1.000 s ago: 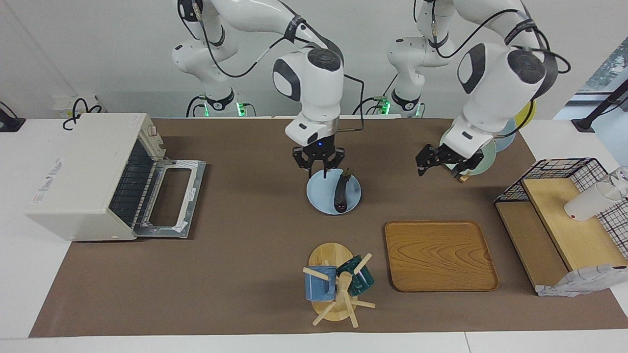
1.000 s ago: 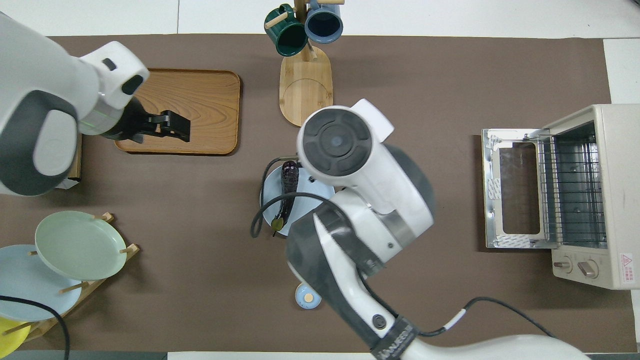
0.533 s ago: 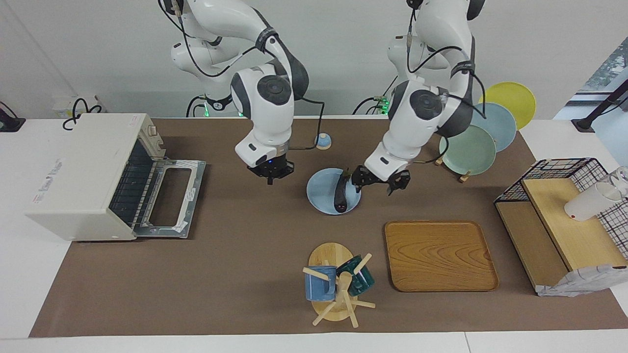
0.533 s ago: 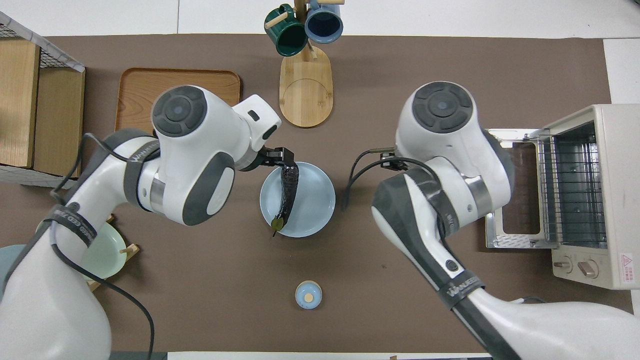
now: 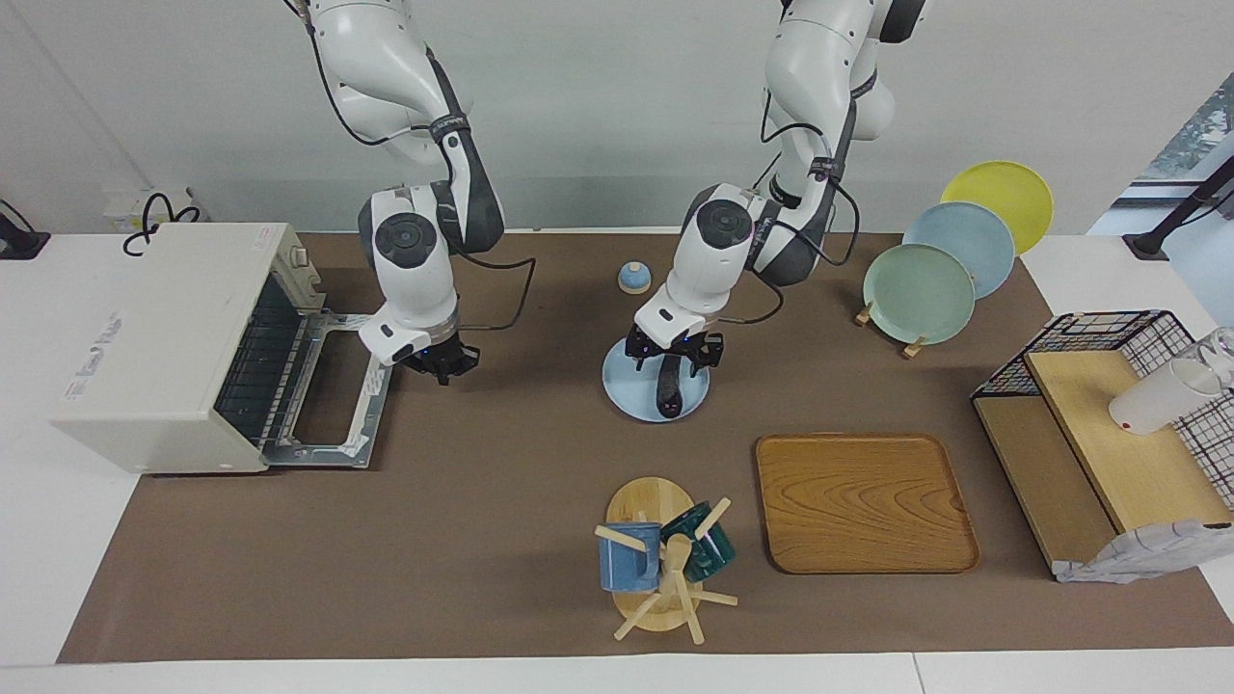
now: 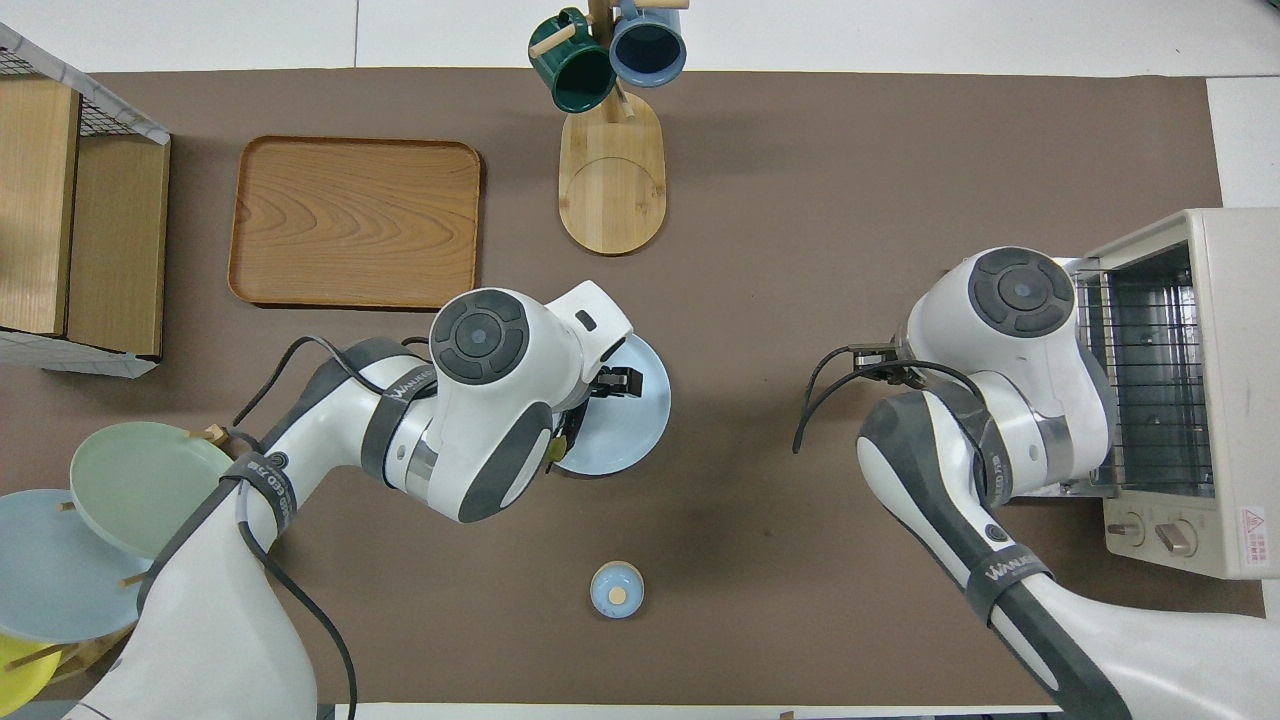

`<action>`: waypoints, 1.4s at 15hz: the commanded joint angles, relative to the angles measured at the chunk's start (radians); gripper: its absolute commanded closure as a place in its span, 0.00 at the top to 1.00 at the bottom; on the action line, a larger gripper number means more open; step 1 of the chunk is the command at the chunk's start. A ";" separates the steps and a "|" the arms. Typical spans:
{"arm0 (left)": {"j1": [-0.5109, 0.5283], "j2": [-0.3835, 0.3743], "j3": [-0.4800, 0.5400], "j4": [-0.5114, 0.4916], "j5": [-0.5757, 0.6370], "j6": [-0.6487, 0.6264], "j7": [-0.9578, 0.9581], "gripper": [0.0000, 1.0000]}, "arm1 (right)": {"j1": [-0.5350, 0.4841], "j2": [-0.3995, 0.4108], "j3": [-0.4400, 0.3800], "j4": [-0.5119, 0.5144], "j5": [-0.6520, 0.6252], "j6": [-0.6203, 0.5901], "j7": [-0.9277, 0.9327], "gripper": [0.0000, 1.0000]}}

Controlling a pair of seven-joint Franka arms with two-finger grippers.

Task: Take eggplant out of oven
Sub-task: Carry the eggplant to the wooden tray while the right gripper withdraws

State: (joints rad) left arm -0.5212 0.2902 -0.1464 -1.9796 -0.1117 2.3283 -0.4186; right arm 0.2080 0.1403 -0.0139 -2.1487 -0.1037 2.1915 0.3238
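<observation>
The dark purple eggplant [image 5: 666, 390] lies on a light blue plate [image 5: 627, 390] in the middle of the table, outside the oven. My left gripper [image 5: 673, 360] hangs low over the eggplant's stem end, fingers open on either side of it. In the overhead view the left arm hides most of the eggplant. The cream-white oven [image 5: 159, 337] stands at the right arm's end with its glass door [image 5: 333, 400] dropped open and its wire rack [image 6: 1150, 380] bare. My right gripper [image 5: 442, 364] hovers at the open door's outer edge, holding nothing that I can see.
A small blue knobbed lid [image 5: 633, 278] lies nearer to the robots than the plate. A mug tree [image 5: 660, 559] and a wooden tray [image 5: 863, 501] sit farther out. A plate rack [image 5: 921, 289] and a black wire basket shelf [image 5: 1109, 414] stand at the left arm's end.
The right gripper left the plate and swung to the oven door's edge. The left gripper came from above the wooden tray to hang over the eggplant. The eggplant stayed on the plate.
</observation>
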 commanded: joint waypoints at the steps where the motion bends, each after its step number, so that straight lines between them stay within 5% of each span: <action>1: -0.019 0.003 0.021 -0.016 -0.005 0.028 -0.012 0.95 | -0.061 -0.028 0.011 -0.056 -0.031 0.027 -0.048 0.03; 6: -0.026 0.003 0.021 -0.038 0.010 0.031 -0.015 0.89 | -0.105 -0.050 0.011 -0.174 -0.067 0.164 -0.052 0.03; 10: -0.037 0.003 0.022 -0.050 0.012 0.031 -0.025 0.68 | -0.133 -0.050 0.011 -0.175 -0.169 0.174 -0.072 0.03; 12: -0.037 0.003 0.022 -0.050 0.012 0.031 -0.025 0.46 | -0.141 -0.050 0.011 -0.175 -0.178 0.172 -0.074 0.03; 14: -0.037 0.003 0.024 -0.047 0.012 0.028 -0.035 0.08 | -0.137 -0.041 0.011 -0.151 -0.211 0.168 -0.078 0.03; 15: -0.037 0.003 0.025 -0.041 0.013 0.022 -0.043 0.00 | -0.144 -0.035 0.011 -0.108 -0.226 0.144 -0.089 0.03; 21: 0.006 -0.034 0.030 0.007 0.015 -0.049 -0.040 0.00 | -0.157 -0.077 0.005 0.120 -0.226 -0.178 -0.345 0.05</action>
State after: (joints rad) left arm -0.5333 0.2866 -0.1203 -1.9920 -0.1103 2.3274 -0.4432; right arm 0.0932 0.0906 0.0028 -2.1085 -0.2967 2.0868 0.0990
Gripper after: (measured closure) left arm 0.718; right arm 0.947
